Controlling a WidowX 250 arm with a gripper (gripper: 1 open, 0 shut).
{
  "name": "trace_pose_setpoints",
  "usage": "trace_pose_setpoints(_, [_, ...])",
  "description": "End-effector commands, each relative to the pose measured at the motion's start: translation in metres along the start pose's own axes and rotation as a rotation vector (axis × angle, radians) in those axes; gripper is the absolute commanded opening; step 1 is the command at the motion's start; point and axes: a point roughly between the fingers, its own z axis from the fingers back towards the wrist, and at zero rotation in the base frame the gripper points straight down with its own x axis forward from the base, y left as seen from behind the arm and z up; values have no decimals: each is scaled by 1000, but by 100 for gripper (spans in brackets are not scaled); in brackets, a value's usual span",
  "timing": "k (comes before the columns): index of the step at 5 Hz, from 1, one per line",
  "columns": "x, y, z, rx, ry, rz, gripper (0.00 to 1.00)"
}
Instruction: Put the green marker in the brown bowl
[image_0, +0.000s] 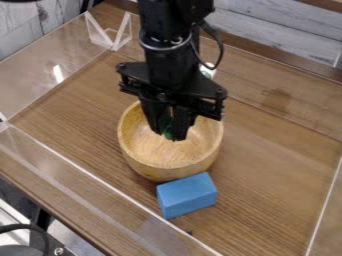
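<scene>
Nearly done: the gripper (173, 130), clamped on the green marker (175, 132), hangs inside the brown bowl (142, 150), blue block (186, 194) at six o'clock; only release remains.

Even, soft daylight; glare streaks the clear walls (54, 70), picture small and slightly soft, shadows faint

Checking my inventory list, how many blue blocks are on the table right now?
1. The blue block lies on the wooden table, just in front of the brown bowl, toward the camera. The arm hides part of the bowl's inside, so anything there would be unseen.
</scene>
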Motion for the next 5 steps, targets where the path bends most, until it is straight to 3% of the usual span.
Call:
trace_pose_setpoints(1, [7, 3, 3, 5, -31, 0, 0])
trace_pose_setpoints(5, [12, 8, -6, 13, -33, -11, 0])
